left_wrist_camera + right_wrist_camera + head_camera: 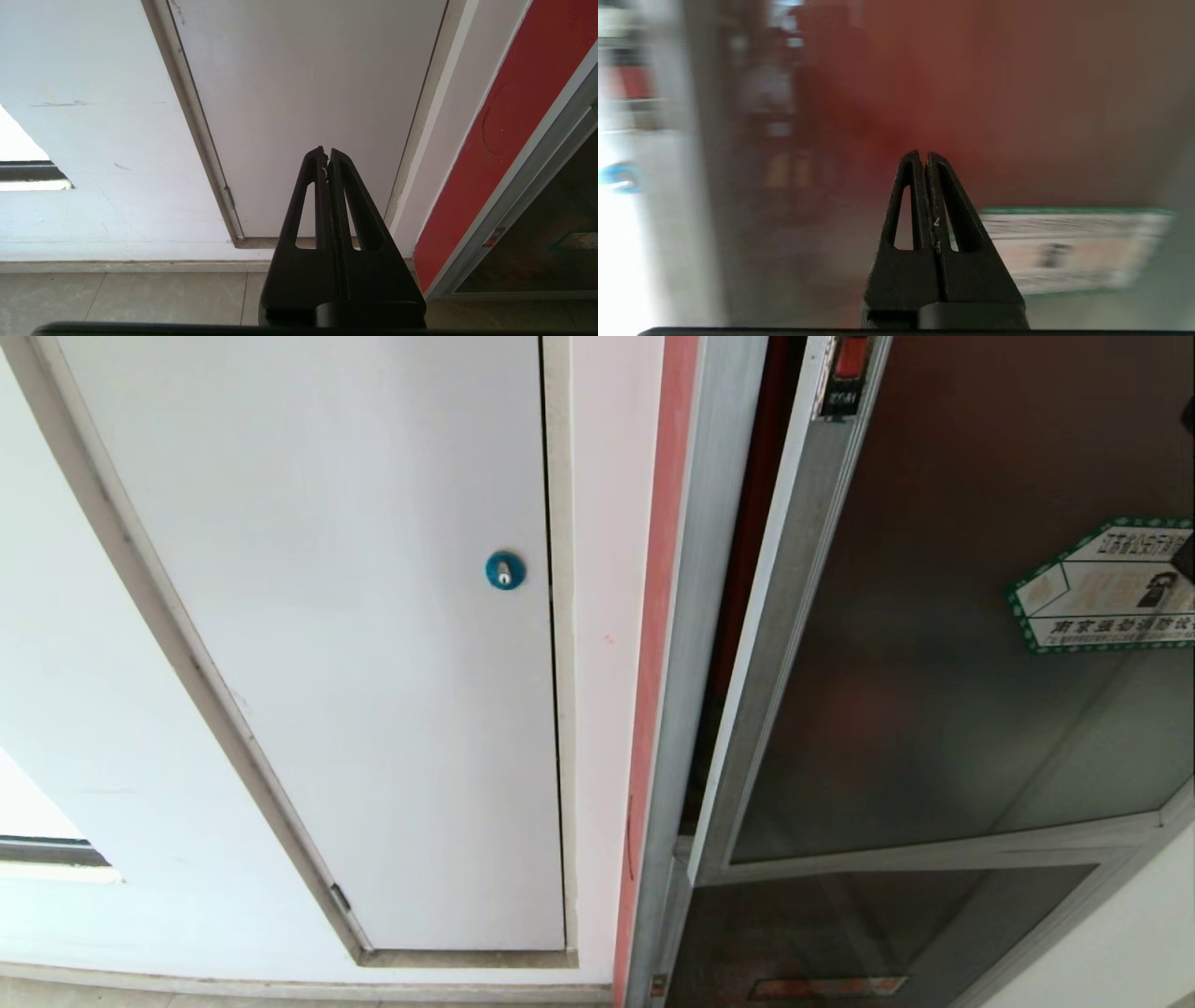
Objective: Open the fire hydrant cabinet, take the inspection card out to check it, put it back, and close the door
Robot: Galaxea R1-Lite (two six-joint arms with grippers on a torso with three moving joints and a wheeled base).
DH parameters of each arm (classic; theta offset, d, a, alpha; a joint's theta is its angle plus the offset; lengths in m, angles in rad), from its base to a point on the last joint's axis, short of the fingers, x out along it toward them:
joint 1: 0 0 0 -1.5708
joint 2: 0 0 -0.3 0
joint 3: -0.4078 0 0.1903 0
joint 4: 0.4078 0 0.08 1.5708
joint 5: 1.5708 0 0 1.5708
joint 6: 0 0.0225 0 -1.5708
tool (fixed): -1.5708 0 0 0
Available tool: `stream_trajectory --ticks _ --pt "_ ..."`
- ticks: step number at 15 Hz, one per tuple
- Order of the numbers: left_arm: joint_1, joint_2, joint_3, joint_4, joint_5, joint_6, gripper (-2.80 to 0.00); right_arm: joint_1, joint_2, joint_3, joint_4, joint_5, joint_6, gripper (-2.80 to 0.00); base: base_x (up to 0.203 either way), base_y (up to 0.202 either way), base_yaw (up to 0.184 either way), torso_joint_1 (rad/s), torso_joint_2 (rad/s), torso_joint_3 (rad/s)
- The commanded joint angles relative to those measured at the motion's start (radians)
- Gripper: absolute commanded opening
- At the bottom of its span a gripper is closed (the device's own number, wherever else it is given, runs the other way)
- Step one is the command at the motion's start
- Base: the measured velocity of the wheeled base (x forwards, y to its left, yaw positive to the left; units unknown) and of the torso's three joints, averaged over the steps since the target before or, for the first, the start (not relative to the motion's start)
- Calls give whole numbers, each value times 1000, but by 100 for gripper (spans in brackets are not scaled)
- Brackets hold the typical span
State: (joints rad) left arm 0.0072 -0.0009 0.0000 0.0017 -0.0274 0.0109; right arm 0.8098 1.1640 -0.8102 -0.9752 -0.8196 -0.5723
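Note:
The fire hydrant cabinet's silver frame (695,616) runs down the right half of the head view. Its door (934,663), dark tinted glass in an aluminium frame, stands slightly ajar, and a narrow dark red gap shows along its left edge. A small red latch (850,357) sits at its top, and a green-bordered sticker (1106,588) is at the right. My right gripper (923,156) is shut and empty, pointing at the glass (1017,93) just left of the sticker (1073,252). My left gripper (325,154) is parked low and shut. The inspection card is out of view.
A white panel door (373,616) with a blue round lock (504,569) fills the wall left of the cabinet. A smaller lower glass door (840,933) with a red label (826,987) sits under the main one. Grey floor tiles (117,298) lie below.

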Motion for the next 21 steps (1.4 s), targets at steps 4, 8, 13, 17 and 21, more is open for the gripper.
stream_trajectory --ticks 4,8,13,17,21 --pt "0 1 0 0 0 0 -280 -272 -211 25 52 -5 -2 -280 0 0 0 0 0 0" --pt "0 1 0 0 0 0 -280 -546 -466 27 273 -3 -1 -280 0 0 0 0 0 0" --pt "0 1 0 0 0 0 -280 -776 -741 45 605 5 0 -280 0 0 0 0 0 0" --pt "0 1 0 0 0 0 -280 -794 -947 113 828 15 1 -280 0 0 0 0 0 0" --pt "0 1 0 0 0 0 -280 -800 -1108 310 946 78 27 -280 0 0 0 0 0 0"
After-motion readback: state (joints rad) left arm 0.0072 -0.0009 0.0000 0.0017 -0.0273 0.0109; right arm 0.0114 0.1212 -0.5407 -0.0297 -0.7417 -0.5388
